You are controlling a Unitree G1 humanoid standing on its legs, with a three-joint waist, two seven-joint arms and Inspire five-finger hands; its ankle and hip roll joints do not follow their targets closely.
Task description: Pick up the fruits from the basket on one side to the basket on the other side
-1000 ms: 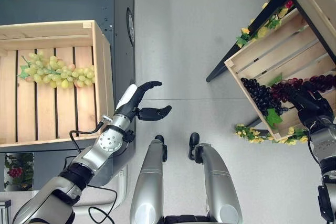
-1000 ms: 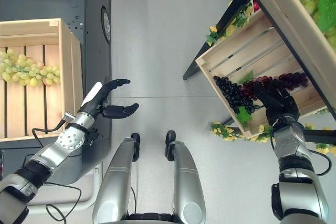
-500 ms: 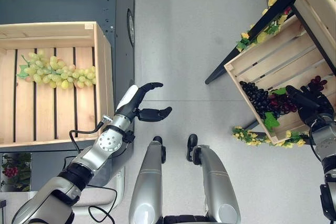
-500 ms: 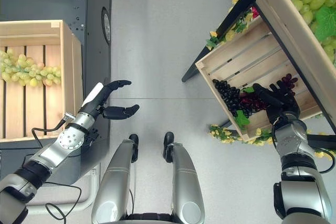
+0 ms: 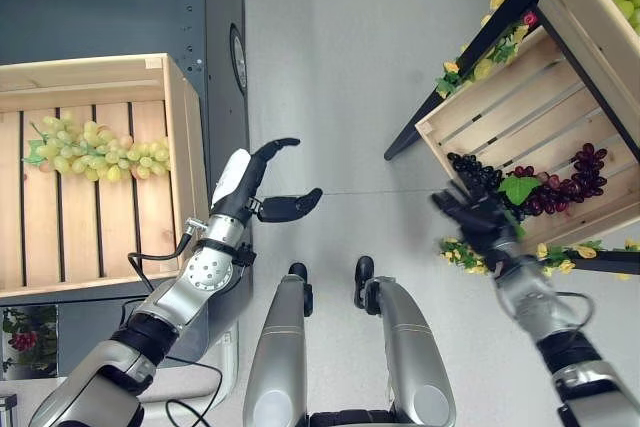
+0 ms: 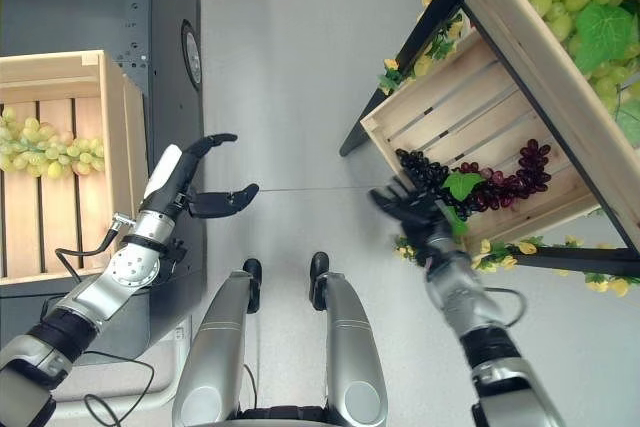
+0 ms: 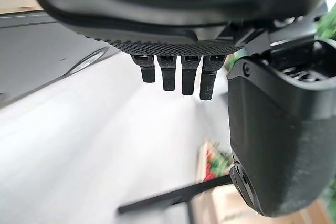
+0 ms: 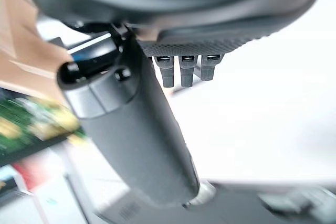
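Pale grey floor (image 5: 340, 67) runs through the middle; dark grey panel (image 5: 100, 7) at 10 o'clock; black stand (image 5: 470, 62) at 2 o'clock. Left crate (image 5: 180, 137) at 9 o'clock holds green grapes (image 5: 95, 152). Right crate (image 5: 500, 97) at 3 o'clock, tilted, holds dark grapes (image 5: 550, 187). Left hand (image 5: 255, 187) over the floor just beside the left crate, spread, empty. Right hand (image 5: 470, 215) at the right crate's near corner, spread, empty. Yellow flowers (image 5: 560, 250) along the crate's edge.

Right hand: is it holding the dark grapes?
No. The right hand is open and empty outside the crate; the dark grapes lie inside.
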